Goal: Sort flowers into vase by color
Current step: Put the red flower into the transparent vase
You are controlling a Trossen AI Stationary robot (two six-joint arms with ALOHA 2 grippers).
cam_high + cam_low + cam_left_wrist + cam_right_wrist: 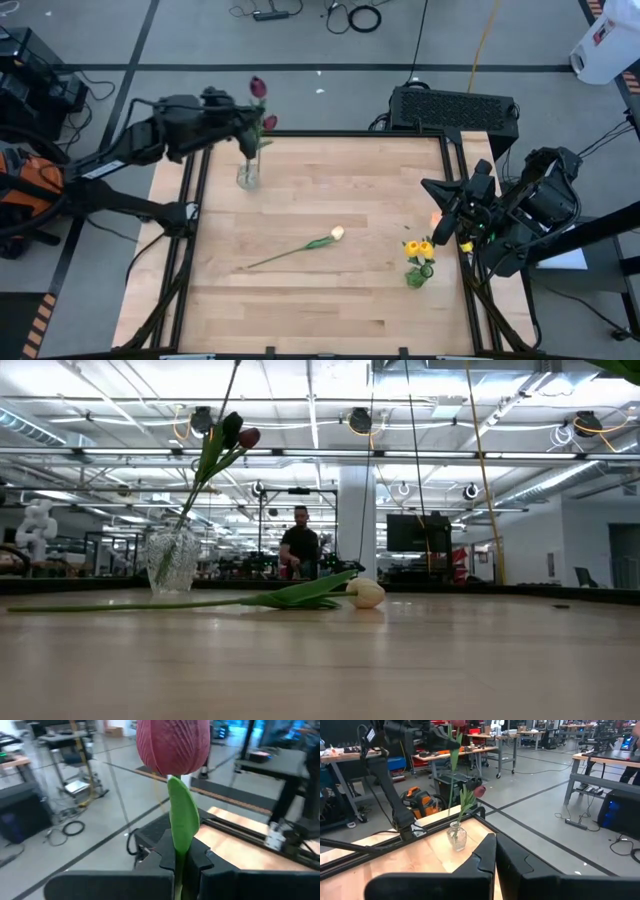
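Between the clenched fingers of the left gripper (181, 862): the green stem of a dark red artificial tulip (173, 745), head well above the fingertips, stem trailing below them toward the clear glass vase (247, 176) at the far left corner of the wooden table (320, 300). Already in that vase, another dark red tulip (269, 122). Step in hand: lowering the held red flower into the clear vase; whether the stem's end has entered the mouth cannot be told from above, perhaps just inside. Next: a straight descent, then release once the stem rests against the rim. Well apart from both grippers, a cream-headed tulip (337, 233) lying flat mid-table, not yet sorted. Near the right gripper (447, 208), clenched on nothing and waiting at the table's right edge, a small green vase with yellow tulips (419, 250).
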